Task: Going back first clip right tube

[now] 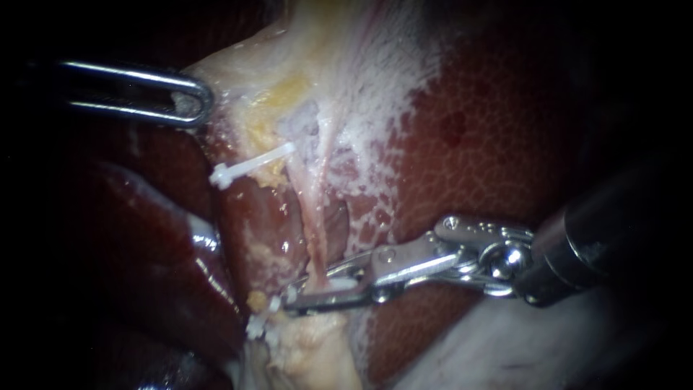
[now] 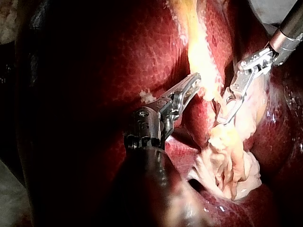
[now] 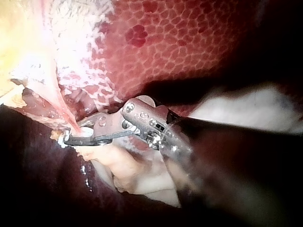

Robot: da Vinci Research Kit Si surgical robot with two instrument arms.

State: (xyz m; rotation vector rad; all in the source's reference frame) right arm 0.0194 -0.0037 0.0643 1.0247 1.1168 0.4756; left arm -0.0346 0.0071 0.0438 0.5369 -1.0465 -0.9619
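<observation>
Our right instrument (image 1: pixel 309 292): claw slightly apart around the tube (image 1: pixel 312 217), low on it, with a white clip (image 1: pixel 341 284) in the gap. Our left instrument (image 1: pixel 195 101): claw clamped on pale tissue (image 1: pixel 245 79). A second clip (image 1: pixel 253 165) sits higher, and the liver (image 1: pixel 491 144) lies behind.

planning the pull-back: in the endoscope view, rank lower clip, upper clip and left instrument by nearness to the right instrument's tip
1. lower clip, just left of the tip of the right instrument
2. upper clip, higher up on the pale tissue
3. left instrument, farthest, at the upper left
</observation>
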